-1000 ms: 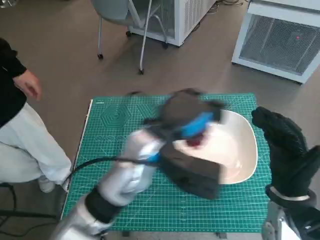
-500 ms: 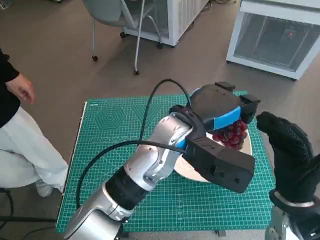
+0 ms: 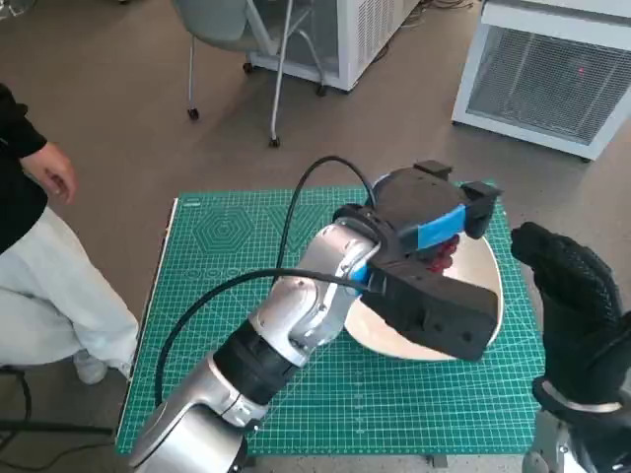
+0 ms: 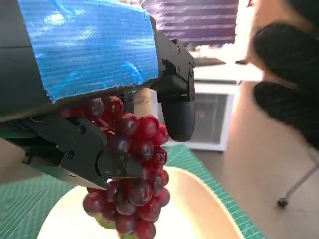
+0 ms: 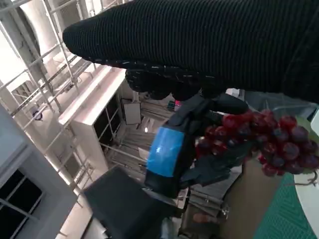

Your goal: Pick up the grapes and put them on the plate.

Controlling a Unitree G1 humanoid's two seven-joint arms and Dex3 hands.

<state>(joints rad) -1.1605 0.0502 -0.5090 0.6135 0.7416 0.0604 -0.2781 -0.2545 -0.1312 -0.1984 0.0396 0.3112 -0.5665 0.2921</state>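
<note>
Since half a second back, more of the plate's [image 3: 485,286] pale rim shows beyond my left hand [image 3: 426,219], and the grapes [image 3: 441,254] are tucked further under it, only a sliver of red peeking out from the head view. Up close, my left hand is closed around the bunch [image 4: 130,169], black fingers [image 4: 178,110] curled over the top while the cluster hangs free above the plate's [image 4: 209,211] smooth cream bowl, not touching it. Grapes are glossy, dark red, round and tightly packed, a greenish bit at the low end. Blue tape on the hand's back is wrinkled and shiny. My right hand [image 3: 575,301], in its black knitted glove, stands upright just beside the plate with fingers apart, holding nothing. Under it all lies the green cutting mat [image 3: 227,256] with its printed grid, a black cable [image 3: 296,222] looping over my silvery forearm. Off the table: a person [image 3: 39,256] in light trousers and a dark sleeve to one side, a grey chair [image 3: 242,34] on castors, a white cabinet [image 3: 552,74] with a grille front beyond.
</note>
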